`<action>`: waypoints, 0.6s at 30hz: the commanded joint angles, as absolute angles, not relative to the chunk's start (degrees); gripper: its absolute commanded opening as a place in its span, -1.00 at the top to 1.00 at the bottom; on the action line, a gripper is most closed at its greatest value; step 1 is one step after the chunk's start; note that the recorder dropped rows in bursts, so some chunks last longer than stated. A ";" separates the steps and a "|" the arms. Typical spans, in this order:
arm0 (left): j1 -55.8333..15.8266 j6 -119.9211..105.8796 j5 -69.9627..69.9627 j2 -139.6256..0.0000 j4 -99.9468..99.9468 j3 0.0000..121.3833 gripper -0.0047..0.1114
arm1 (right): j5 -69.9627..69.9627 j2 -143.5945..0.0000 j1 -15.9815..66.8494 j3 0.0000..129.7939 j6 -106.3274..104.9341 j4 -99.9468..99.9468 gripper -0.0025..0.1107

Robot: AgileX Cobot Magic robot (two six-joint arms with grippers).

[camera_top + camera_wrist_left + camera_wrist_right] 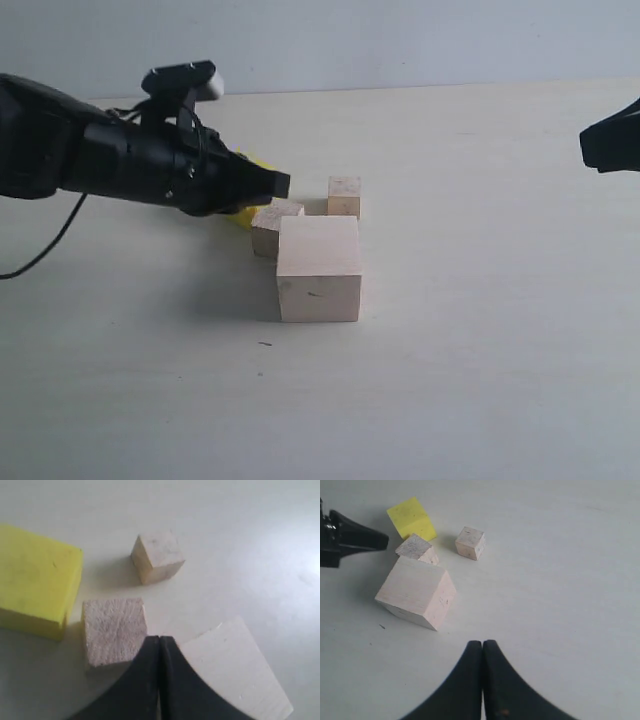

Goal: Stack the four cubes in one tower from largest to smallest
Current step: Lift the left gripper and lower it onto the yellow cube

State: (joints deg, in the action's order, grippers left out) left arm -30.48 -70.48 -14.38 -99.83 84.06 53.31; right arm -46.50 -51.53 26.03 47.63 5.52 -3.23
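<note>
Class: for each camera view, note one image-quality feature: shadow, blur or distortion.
Exterior view: a soft-edged shadow lies beside the large pale wood cube. Left wrist view: that cube's edge bows, which is lens distortion, and the left gripper looks soft. Right wrist view: the smallest bare wood cube is sharp, the right gripper featureless black.

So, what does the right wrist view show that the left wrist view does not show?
Only the right wrist view: the right hand, shut, and the large pale cube whole. Only the left wrist view: the closed line between the fingers of the left hand. Both: the left hand, the yellow cube, the smaller wood cube, the smallest wood cube and part of the large pale cube, none stacked.
</note>
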 commanded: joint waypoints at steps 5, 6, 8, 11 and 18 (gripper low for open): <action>-28.49 -63.53 -13.32 -95.25 71.52 58.60 0.92 | -47.24 -51.33 26.00 47.29 5.19 -2.96 0.96; -28.38 -61.02 -13.77 -95.67 68.04 59.86 0.92 | -47.24 -51.33 26.00 47.29 5.16 -2.96 0.96; -28.38 -54.56 -14.45 -96.63 58.51 62.48 0.92 | -47.24 -51.33 26.00 47.29 5.16 -2.96 0.96; -28.27 -43.77 -16.23 -98.34 41.78 66.23 0.92 | -47.24 -51.33 26.00 47.29 5.16 -2.96 0.96; -26.64 -14.27 -26.19 -101.38 7.47 72.41 0.92 | -47.47 -51.33 26.00 47.29 5.19 -2.96 0.96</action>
